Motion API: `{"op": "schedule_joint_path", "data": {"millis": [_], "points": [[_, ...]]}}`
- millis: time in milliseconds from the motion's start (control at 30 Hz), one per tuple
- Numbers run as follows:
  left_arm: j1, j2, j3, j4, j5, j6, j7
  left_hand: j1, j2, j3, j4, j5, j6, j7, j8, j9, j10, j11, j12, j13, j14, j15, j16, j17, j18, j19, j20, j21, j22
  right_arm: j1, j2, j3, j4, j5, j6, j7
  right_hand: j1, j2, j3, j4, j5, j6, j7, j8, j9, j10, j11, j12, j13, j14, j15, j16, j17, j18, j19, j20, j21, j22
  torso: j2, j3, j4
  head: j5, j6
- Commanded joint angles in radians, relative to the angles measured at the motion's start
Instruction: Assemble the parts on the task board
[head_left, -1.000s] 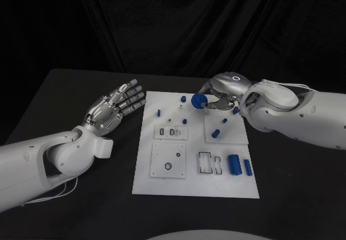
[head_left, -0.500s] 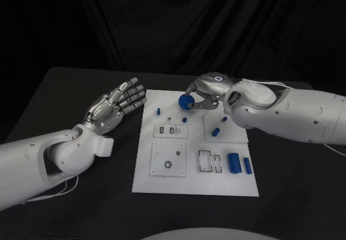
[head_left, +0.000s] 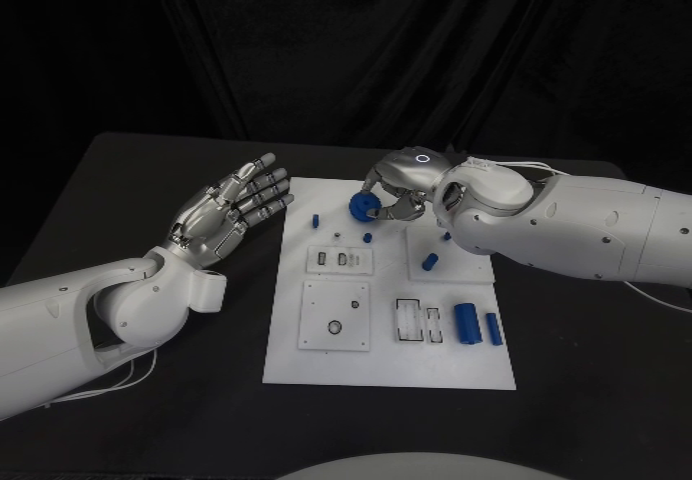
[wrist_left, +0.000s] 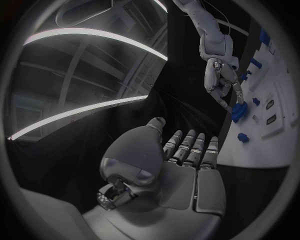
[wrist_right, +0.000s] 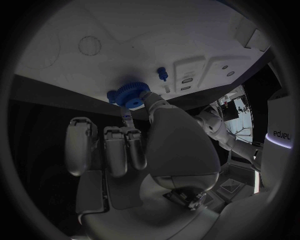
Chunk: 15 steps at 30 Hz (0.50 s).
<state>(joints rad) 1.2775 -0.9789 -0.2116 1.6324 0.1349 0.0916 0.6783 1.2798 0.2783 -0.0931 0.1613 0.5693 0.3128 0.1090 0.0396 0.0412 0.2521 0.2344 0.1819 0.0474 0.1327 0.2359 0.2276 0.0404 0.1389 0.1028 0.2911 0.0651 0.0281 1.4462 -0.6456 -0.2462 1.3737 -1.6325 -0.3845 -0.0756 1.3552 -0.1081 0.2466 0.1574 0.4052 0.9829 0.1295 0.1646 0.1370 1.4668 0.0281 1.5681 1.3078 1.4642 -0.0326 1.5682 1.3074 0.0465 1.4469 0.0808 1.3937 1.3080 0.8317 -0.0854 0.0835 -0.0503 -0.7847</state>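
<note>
The white task board (head_left: 325, 365) lies in the middle of the black table. My right hand (head_left: 407, 183) hovers over the board's far end and pinches a blue gear (head_left: 364, 207) between thumb and finger. The same gear (wrist_right: 128, 95) shows at the fingertips in the right wrist view, just off the board (wrist_right: 125, 40) and near a small blue peg (wrist_right: 162, 73). My left hand (head_left: 231, 205) is held off the board's left edge, palm sideways, fingers spread, holding nothing. In the left wrist view that hand (wrist_left: 181, 165) faces the right hand (wrist_left: 222, 85) and the gear (wrist_left: 237, 112).
Small blue pegs (head_left: 315, 217) (head_left: 368, 238) (head_left: 430, 263) stand on the far half of the board. Two blue cylinders (head_left: 467, 325) (head_left: 495, 330) lie at its near right, beside a slotted white block (head_left: 420, 325). Black table surrounds the board.
My right hand has carried the blue gear leftward across the far end of the board. The left hand has stayed where it was.
</note>
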Motion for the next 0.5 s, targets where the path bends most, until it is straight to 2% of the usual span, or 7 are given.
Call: {"op": "schedule_joint_path", "data": {"millis": [33,100,133,167,200,500], "points": [[-0.001,0.003,0.001,0.000,-0.003,0.023,0.102,-0.010,0.000,0.006,0.001,0.004,0.004,-0.003,0.005,0.000,0.005,0.004,0.004,0.002,-0.001,0.005,0.003,0.001,-0.020,0.005,0.003,0.004,0.001,-0.002,0.006,0.001,-0.011,-0.007,0.022,-0.016,-0.003,0.009,0.015,0.004,-0.007,-0.038,-0.014,-0.042,0.177,0.104,0.003,0.003,0.263,0.107,0.006,0.003,0.263,0.009,-0.017,0.004,-0.025,0.174,0.000,0.0000,-0.0009,0.000,0.001],[-0.001,0.004,0.001,0.000,-0.003,0.023,0.100,-0.010,0.000,0.006,0.001,0.004,0.004,-0.003,0.005,0.000,0.005,0.004,0.004,0.002,-0.001,0.005,0.003,0.001,-0.020,0.005,0.003,0.004,0.001,-0.002,0.009,0.001,-0.015,-0.007,0.027,-0.016,-0.005,0.006,0.021,0.006,-0.007,-0.058,-0.013,-0.060,0.166,0.104,0.002,0.003,0.263,0.107,0.005,0.003,0.263,0.011,-0.022,0.004,-0.033,0.172,0.000,0.0000,-0.0009,0.001,0.000],[-0.001,0.004,0.001,-0.001,-0.003,0.024,0.098,-0.010,0.000,0.006,0.000,0.004,0.004,-0.003,0.004,0.000,0.005,0.005,0.004,0.001,-0.001,0.005,0.003,0.001,-0.020,0.006,0.003,0.004,0.001,-0.003,0.011,0.002,-0.017,-0.007,0.031,-0.016,-0.006,0.001,0.030,0.007,-0.009,-0.105,-0.015,-0.093,0.143,0.104,0.000,0.003,0.263,0.107,0.005,0.003,0.263,0.014,-0.033,0.004,-0.049,0.166,0.000,0.0002,-0.0012,0.001,0.000],[-0.001,0.004,0.001,-0.001,-0.003,0.024,0.097,-0.010,0.000,0.006,0.000,0.004,0.004,-0.003,0.004,0.000,0.005,0.005,0.004,0.001,-0.001,0.005,0.003,0.001,-0.020,0.006,0.003,0.004,0.001,-0.003,0.012,0.002,-0.018,-0.007,0.033,-0.016,-0.006,0.000,0.032,0.007,-0.010,-0.119,-0.019,-0.099,0.136,0.104,-0.003,0.003,0.263,0.107,0.003,0.003,0.263,0.016,-0.036,0.003,-0.055,0.165,0.000,0.0002,-0.0015,0.001,0.000],[-0.001,0.004,0.001,-0.002,-0.003,0.024,0.095,-0.011,-0.001,0.007,0.000,0.004,0.005,-0.002,0.005,0.000,0.005,0.006,0.004,0.001,-0.001,0.005,0.003,0.001,-0.021,0.005,0.003,0.004,0.001,-0.003,0.014,0.002,-0.021,-0.007,0.038,-0.016,-0.006,-0.001,0.034,0.007,-0.010,-0.132,-0.023,-0.102,0.129,0.104,-0.006,0.003,0.263,0.107,0.001,0.003,0.263,0.017,-0.041,0.001,-0.062,0.162,0.000,0.0000,-0.0016,0.000,0.000],[-0.001,0.009,0.001,-0.008,-0.003,0.030,0.086,-0.012,-0.001,0.008,-0.001,0.003,0.005,0.000,0.005,0.000,0.003,0.008,0.004,0.001,-0.002,0.006,0.002,0.001,-0.021,0.005,0.003,0.004,0.001,-0.005,0.031,0.002,-0.033,-0.007,0.058,-0.013,-0.011,0.002,0.039,0.010,-0.028,-0.148,-0.024,-0.102,0.113,0.104,-0.007,0.003,0.263,0.107,-0.001,0.003,0.263,0.022,-0.055,-0.001,-0.086,0.155,0.000,-0.0002,-0.0004,-0.002,-0.002]]}}
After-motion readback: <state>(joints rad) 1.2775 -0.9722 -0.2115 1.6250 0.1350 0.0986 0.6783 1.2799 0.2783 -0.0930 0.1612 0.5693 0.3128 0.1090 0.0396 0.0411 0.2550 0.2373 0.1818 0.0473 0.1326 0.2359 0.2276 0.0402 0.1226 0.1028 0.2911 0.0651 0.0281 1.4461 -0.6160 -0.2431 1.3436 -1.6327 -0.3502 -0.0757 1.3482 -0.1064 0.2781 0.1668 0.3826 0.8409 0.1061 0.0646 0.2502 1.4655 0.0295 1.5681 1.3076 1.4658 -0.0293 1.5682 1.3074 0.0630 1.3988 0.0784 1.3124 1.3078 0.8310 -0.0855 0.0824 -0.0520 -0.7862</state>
